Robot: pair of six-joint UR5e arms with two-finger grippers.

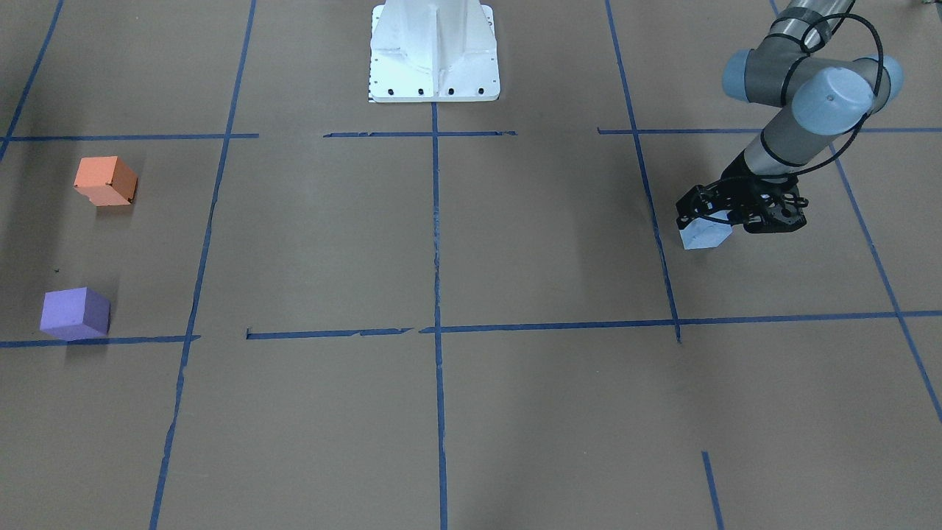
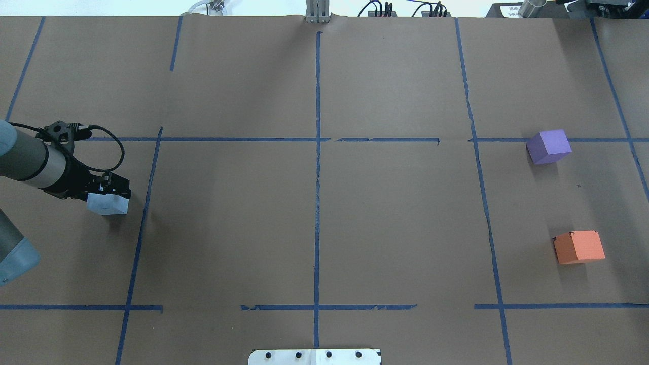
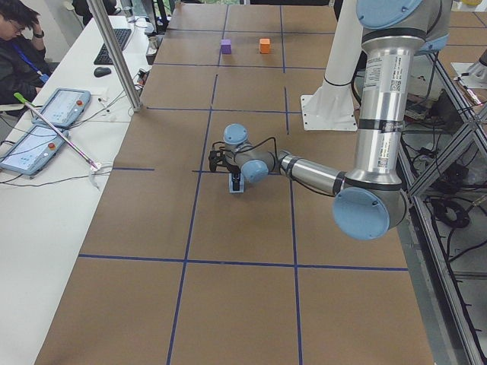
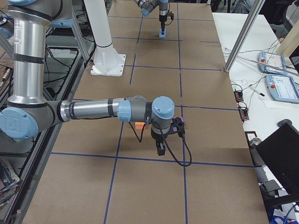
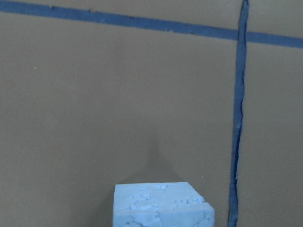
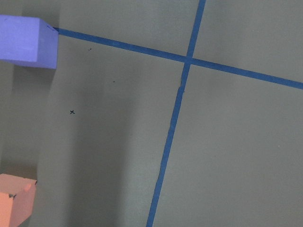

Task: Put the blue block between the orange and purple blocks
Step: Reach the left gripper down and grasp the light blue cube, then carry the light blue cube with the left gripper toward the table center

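Note:
A pale blue block (image 2: 106,204) sits between the fingers of my left gripper (image 2: 109,193) at the table's left side; it also shows in the front view (image 1: 705,236) and at the bottom of the left wrist view (image 5: 161,205). I cannot tell whether it rests on the paper or hangs just above it. The purple block (image 2: 548,146) and the orange block (image 2: 579,247) stand apart at the far right, with bare paper between them. My right gripper (image 4: 160,149) shows only in the exterior right view, above the paper near the orange block (image 4: 138,125); it is open.
Blue tape lines (image 2: 317,177) divide the brown paper into squares. The white robot base (image 1: 434,59) stands at the table's middle edge. A side table with tablets (image 3: 46,122), a metal pole (image 3: 114,57) and a seated person (image 3: 15,46) lie beyond the far edge.

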